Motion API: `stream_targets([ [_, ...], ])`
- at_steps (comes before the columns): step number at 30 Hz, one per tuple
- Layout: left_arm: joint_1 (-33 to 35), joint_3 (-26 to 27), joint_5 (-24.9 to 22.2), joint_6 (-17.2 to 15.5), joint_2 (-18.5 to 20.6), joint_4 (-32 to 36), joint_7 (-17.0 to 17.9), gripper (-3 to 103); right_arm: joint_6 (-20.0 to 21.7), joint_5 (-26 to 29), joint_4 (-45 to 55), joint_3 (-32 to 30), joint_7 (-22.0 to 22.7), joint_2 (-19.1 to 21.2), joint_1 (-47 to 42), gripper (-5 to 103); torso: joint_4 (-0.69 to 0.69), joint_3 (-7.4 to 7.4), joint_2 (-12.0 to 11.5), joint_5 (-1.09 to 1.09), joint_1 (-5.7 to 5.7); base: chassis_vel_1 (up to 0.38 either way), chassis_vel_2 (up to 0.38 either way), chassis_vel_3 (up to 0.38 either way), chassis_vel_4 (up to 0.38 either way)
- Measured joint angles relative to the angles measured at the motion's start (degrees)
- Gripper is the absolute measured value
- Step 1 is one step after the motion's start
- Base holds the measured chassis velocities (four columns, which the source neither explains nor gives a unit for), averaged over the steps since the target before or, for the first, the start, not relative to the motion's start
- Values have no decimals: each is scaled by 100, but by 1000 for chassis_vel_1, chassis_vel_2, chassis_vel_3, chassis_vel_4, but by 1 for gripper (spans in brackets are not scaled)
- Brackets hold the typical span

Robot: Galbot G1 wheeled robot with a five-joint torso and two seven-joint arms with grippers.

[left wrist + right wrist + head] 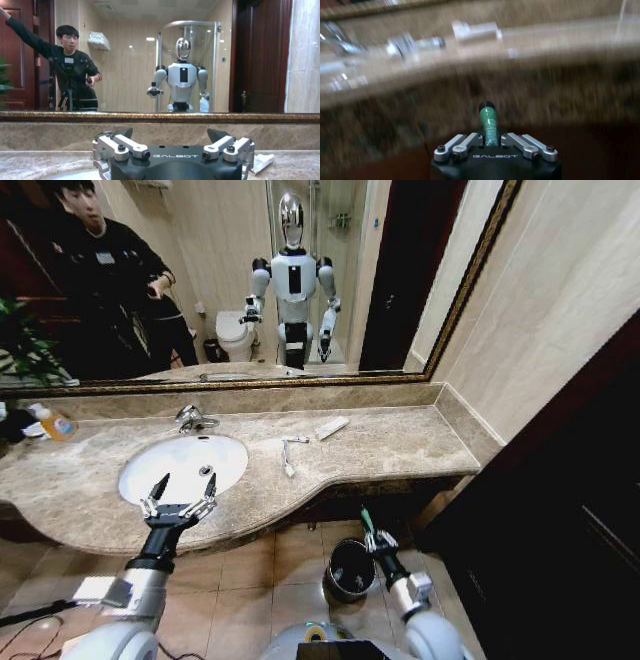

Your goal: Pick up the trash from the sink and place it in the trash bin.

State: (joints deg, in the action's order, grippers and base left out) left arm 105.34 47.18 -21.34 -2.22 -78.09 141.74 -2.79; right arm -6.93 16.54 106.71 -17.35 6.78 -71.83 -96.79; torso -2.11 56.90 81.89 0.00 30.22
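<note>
1. Nearest, low on the right, the right gripper (368, 532) is clamped on the green stick (488, 122), just over the black trash bin (349, 569); this piece looks about to be dropped, not yet binned.
2. The left gripper (178, 502) hovers spread wide and empty at the near rim of the sink (140, 465).
3. Farther on the countertop (400, 445), the white toothbrush (287, 457) and flat packet (332, 427) still await collection.

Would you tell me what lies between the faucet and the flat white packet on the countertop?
In the head view, the white toothbrush lies between faucet and packet.
</note>
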Motion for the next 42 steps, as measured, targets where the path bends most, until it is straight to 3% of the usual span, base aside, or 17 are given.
stream_targets([
  [10,0,0,0,0,0,0,-1,100,-204,148,-2169,50,-459,-472,983,13,-1,1,0,0,1,0,0,0,0],
  [24,0,0,0,0,0,0,-1,100,-445,-178,-3992,89,-833,-1005,1822,13,-1,1,0,-1,1,0,0,0,0],
  [42,0,0,0,0,0,0,-1,100,-460,-348,-4198,112,-849,-1046,1974,12,-1,0,0,-1,0,0,0,0,0],
])
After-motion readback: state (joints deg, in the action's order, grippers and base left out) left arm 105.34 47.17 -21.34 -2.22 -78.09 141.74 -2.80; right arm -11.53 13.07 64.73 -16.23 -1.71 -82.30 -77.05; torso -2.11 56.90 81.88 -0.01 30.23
